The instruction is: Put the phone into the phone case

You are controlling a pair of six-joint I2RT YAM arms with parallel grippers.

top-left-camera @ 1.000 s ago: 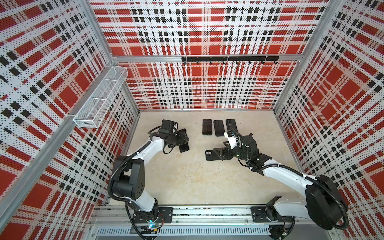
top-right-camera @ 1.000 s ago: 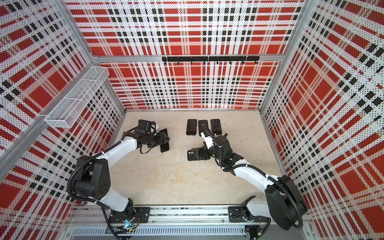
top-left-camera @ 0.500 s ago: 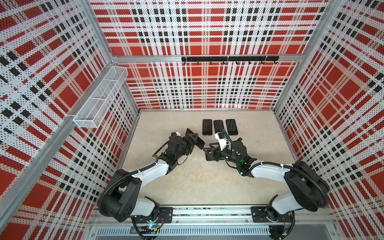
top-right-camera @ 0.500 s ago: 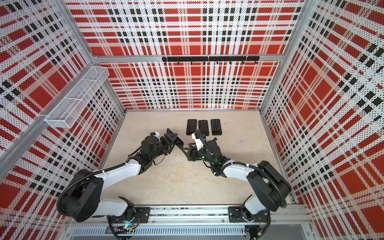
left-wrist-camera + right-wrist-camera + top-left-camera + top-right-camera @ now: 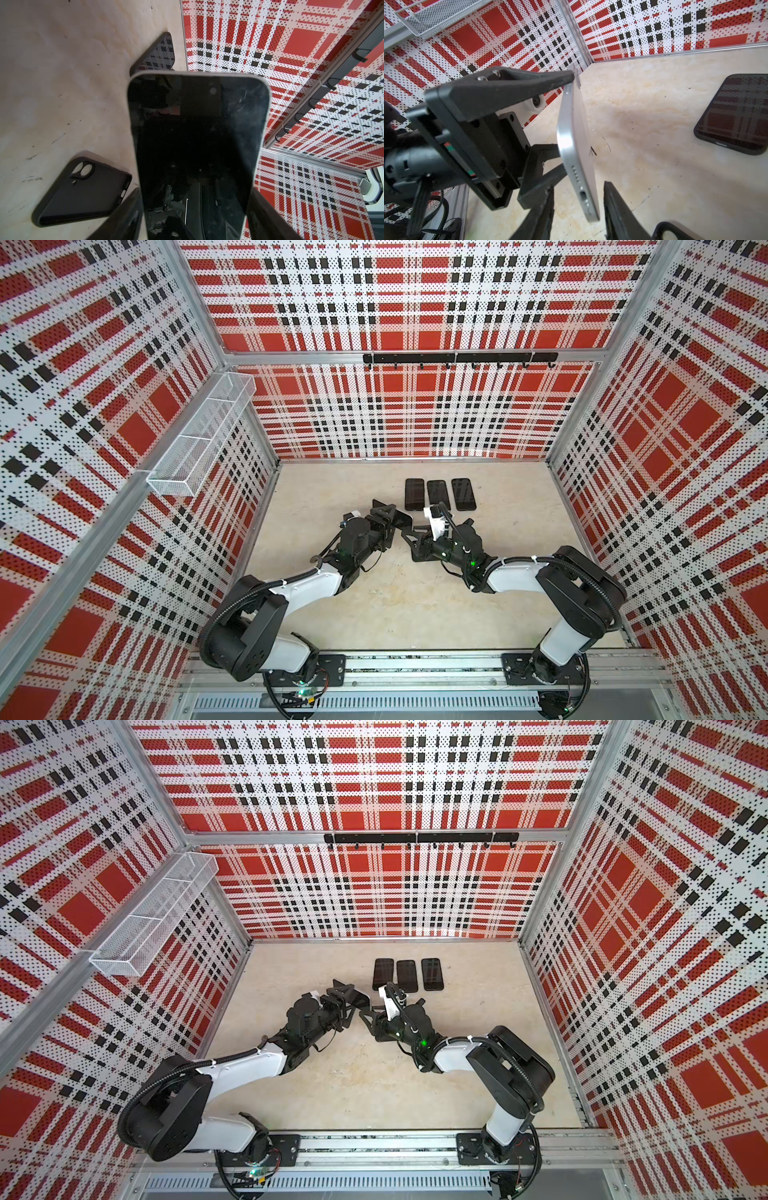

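Left claw (image 5: 386, 517) is clamping the phone (image 5: 197, 135) across its width, holding it tilted off the table (image 5: 62, 83). Right claw (image 5: 579, 187) is straddling the phone's port end with its fingers (image 5: 618, 207) apart. Gaps are showing on both sides, no contact. Empty black case (image 5: 83, 191) is lying flat just below the right claw. Three more phones (image 5: 437, 494) are sitting in a row just beyond both claws.

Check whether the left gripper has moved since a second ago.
Yes. The left gripper, holding the phone, has swung rightward, closer to the row of three phones.
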